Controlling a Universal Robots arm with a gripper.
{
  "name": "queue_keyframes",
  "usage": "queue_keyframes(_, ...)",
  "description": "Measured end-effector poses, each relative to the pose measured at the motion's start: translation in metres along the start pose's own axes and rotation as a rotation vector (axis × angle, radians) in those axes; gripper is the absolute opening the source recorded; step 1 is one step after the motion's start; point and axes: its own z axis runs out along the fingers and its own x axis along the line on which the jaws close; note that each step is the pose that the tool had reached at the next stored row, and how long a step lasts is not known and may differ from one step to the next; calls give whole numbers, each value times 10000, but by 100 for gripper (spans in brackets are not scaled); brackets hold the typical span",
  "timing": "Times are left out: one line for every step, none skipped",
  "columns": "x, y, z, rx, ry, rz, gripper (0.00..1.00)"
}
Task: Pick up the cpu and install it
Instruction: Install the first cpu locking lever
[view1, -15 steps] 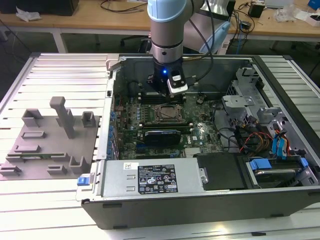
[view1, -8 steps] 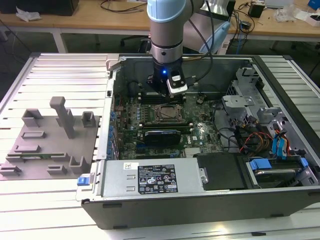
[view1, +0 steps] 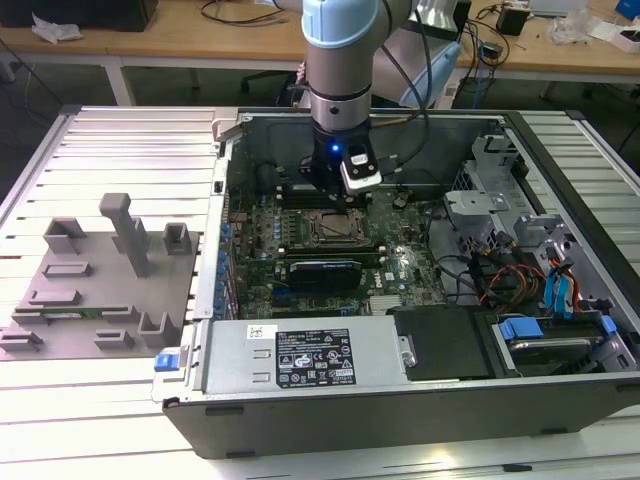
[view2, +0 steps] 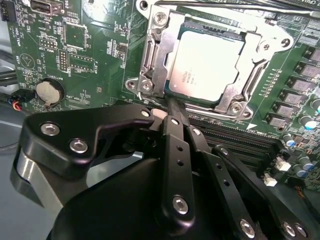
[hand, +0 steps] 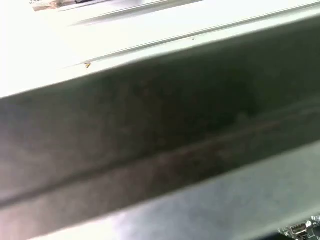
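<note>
We see the cpu (view2: 205, 62) seated in its socket (view2: 150, 60); pincer (view2: 172, 107) together, tips beside the socket.

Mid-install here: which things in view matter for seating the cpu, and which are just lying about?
Belongs to the job:
cpu, lying in the socket frame
gripper, next to the socket
motherboard

Lying about:
grey fixture tray
power supply
coin battery
drive cables
</note>
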Motion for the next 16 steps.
queue_keyframes(-3,1,0,-1,0,0,11)
queue_keyframes(-5,2,1,-1,0,0,11)
queue_keyframes(-7,3,1,-1,0,0,11)
queue_keyframes(-11,4,2,-1,0,1,11)
queue_keyframes(-14,5,2,0,0,0,11)
queue_keyframes(-16,6,2,-1,0,0,11)
queue_keyframes(-17,6,2,-1,-1,1,11)
queue_keyframes(-17,6,2,-1,0,2,11)
queue_keyframes(-18,6,2,0,0,1,11)
queue_keyframes(-18,6,2,0,0,1,11)
queue_keyframes(-18,6,2,-1,0,1,11)
queue_keyframes(-19,7,3,-5,1,1,11)
queue_keyframes(-19,7,3,-9,2,1,11)
queue_keyframes(-20,7,2,-16,5,3,11)
queue_keyframes(-20,7,3,-25,8,3,11)
queue_keyframes(-21,7,3,-31,9,4,11)
